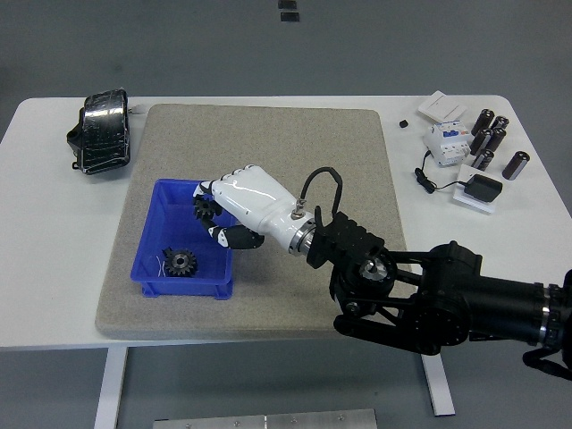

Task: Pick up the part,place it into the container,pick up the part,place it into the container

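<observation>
Gear (182, 263) number one already lies at the blue container's (152, 234) six o'clock end. Beyond it, the right hand (231, 207) hovers over the container, fingers clenched on a second dark gear (205, 208), so only its release remains, I judge.

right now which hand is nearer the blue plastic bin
The right hand: it hangs over the blue plastic bin, fingers curled around a dark gear. The left hand is not in view, so it cannot be placed.
</observation>
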